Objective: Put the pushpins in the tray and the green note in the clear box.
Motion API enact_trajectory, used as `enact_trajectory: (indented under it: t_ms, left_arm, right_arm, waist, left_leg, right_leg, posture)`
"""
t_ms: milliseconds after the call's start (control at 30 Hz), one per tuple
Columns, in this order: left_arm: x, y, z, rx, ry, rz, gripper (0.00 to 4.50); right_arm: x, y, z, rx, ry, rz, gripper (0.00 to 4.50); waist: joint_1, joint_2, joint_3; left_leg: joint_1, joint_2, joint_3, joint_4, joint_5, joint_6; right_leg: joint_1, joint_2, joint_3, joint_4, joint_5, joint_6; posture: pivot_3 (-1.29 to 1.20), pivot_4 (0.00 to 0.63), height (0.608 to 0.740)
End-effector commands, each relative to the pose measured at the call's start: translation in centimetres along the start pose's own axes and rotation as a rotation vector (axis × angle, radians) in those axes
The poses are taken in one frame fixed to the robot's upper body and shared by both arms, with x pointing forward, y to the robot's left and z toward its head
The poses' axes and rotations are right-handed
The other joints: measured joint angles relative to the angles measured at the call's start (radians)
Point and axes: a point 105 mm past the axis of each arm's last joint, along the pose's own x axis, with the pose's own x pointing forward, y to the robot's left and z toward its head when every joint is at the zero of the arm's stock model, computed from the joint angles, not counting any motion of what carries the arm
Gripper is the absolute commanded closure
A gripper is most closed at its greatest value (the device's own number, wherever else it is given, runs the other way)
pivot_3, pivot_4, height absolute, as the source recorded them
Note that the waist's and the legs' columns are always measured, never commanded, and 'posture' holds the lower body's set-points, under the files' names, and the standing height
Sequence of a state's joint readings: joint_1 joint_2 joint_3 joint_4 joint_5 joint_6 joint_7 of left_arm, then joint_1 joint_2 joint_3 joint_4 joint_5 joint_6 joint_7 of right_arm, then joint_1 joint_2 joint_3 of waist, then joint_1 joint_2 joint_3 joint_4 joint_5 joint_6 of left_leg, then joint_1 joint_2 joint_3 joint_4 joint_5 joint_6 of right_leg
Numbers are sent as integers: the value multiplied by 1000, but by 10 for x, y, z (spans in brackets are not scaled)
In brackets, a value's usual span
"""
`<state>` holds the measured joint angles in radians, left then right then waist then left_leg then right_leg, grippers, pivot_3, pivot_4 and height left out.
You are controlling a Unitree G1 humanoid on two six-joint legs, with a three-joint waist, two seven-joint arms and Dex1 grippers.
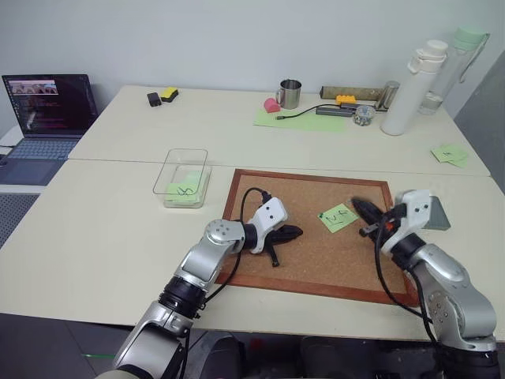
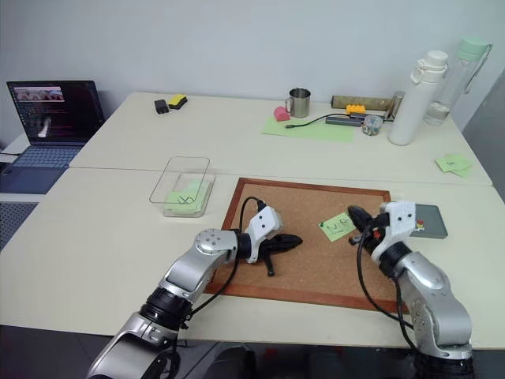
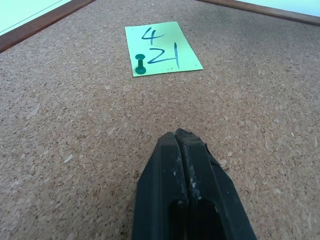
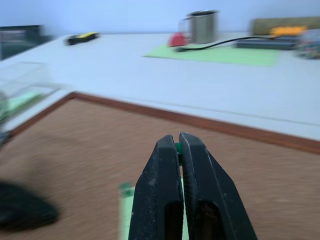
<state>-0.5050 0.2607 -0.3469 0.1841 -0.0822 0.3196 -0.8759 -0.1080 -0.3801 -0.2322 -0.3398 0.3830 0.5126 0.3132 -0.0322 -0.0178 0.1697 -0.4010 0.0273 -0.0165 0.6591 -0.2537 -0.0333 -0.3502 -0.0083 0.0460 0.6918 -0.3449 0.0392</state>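
The green note (image 1: 338,216) with angular black marks lies on the cork board (image 1: 316,260). A green pushpin (image 3: 141,64) stands in the note's edge. My right gripper (image 1: 357,204) hovers just right of the note, shut on a small green pushpin (image 4: 178,146) pinched at its tips. My left gripper (image 1: 297,232) rests shut and empty on the cork, left of the note. The dark-grey tray (image 1: 439,217) sits off the board's right edge, partly hidden behind my right wrist. The clear box (image 1: 183,178) stands left of the board and holds a green note with a looping scribble.
A laptop (image 1: 49,103) sits at the far left. At the back stand a metal mug (image 1: 290,93), a green mat (image 1: 304,118) with a cable, and a tall white bottle (image 1: 414,87). More green notes (image 1: 450,154) lie at the right.
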Motion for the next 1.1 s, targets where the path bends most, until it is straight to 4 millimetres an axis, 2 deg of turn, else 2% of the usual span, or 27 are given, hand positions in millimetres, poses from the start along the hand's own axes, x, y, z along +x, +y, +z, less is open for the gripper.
enact_trajectory:
  t_ms: [33, 167, 300, 400, 433, 600, 667, 767, 867, 900, 933, 1000, 1067, 1100]
  left_arm:
    - [-4, 5, -18, -29, 67, 32, 4500]
    - [-5, 6, -18, -28, 65, 36, 4500]
    - [-6, 7, -18, -29, 65, 42, 4500]
    - [-9, 7, -19, -31, 67, 48, 4500]
    - [-9, 6, -19, -32, 68, 49, 4500]
    - [-11, 6, -20, -37, 71, 55, 4500]
    - [-11, 6, -21, -37, 72, 55, 4500]
    - [-11, 6, -20, -37, 73, 53, 4500]
    - [-11, 5, -20, -35, 73, 49, 4500]
    - [-11, 5, -20, -34, 73, 47, 4500]
    - [-11, 5, -20, -33, 73, 45, 4500]
    - [-10, 5, -20, -31, 72, 42, 4500]
    - [-10, 4, -20, -30, 72, 40, 4500]
    - [-10, 4, -20, -29, 72, 40, 4500]
  right_arm:
    - [-11, -83, 1, -84, 48, -351, 4467]
    - [-14, -118, -5, -51, 102, -453, 4467]
    - [-13, -130, -11, 1, 121, -472, 4467]
    - [-11, -129, -15, 27, 129, -453, 3893]
    - [-10, -129, -16, 33, 127, -448, 3581]
    - [-7, -129, -10, 29, 98, -444, 2584]
    - [-6, -125, -3, 36, 61, -417, 2584]
    - [-3, -107, 8, -6, 15, -323, 2584]
    - [4, -51, 11, -51, 2, -59, 2584]
    - [5, -31, 9, -65, 10, 29, 2584]
    - [5, -19, 8, -75, 16, 79, 2584]
    - [5, 22, -1, -118, 46, 232, 2584]
    - [6, 48, -11, -140, 79, 314, 2584]
    - [6, 54, -15, -147, 91, 330, 2584]
  waist:
    - [1, 0, 0]
    - [-1, 1, 0]
    - [-1, 1, 0]
    - [-1, 1, 0]
    - [-1, 1, 0]
    - [-4, 1, -1]
    - [-5, 1, -1]
    - [-5, 1, -1]
    - [-5, 1, -1]
    - [-5, 1, -1]
    - [-5, 1, -1]
    - [-6, 1, -1]
    - [-6, 1, -1]
    - [-6, 1, -1]
  left_leg:
    - [0, 0, 0, 0, 0, 0]
    - [0, 0, 1, -1, 0, 0]
    - [1, 1, 1, -1, 0, 0]
    - [1, 0, 1, -1, 0, 0]
    - [0, 0, 1, -1, 0, 0]
    - [0, 1, 2, -1, 0, 0]
    - [0, 1, 1, -1, 0, 0]
    - [0, 1, 1, -1, 0, 0]
    - [0, 1, 1, -4, 0, 0]
    - [1, 2, 1, -4, 0, 0]
    - [0, 1, 1, -5, 0, 0]
    - [1, 2, 1, -6, 0, 0]
    - [1, 2, 0, -6, 0, 0]
    - [1, 2, 0, -6, 0, 0]
  right_leg:
    - [0, 0, 0, 0, 0, 0]
    - [0, 0, 1, -1, 0, 0]
    - [0, 1, 1, 0, 1, -1]
    - [0, 0, 1, 0, 1, -1]
    - [0, 0, 1, -1, 1, -1]
    - [0, 1, 2, -1, 1, -1]
    - [0, 1, 1, -1, 1, -1]
    - [0, 1, 1, -1, 1, -1]
    - [0, 1, 1, -3, 1, -1]
    - [0, 1, 1, -3, 1, -1]
    - [0, 1, 1, -3, 1, -1]
    - [0, 1, 1, -4, 1, -1]
    - [0, 1, 0, -4, 1, -1]
    - [0, 1, 0, -4, 1, -1]
  posture:
    - [0, 150, 740]
    - [0, 150, 740]
    - [0, 150, 740]
    - [0, 150, 740]
    - [0, 150, 740]
    - [0, 150, 740]
    - [0, 150, 740]
    - [0, 150, 740]
    - [0, 150, 740]
    - [0, 150, 740]
    - [0, 150, 740]
    - [0, 150, 740]
    - [0, 150, 740]
    - [0, 150, 740]
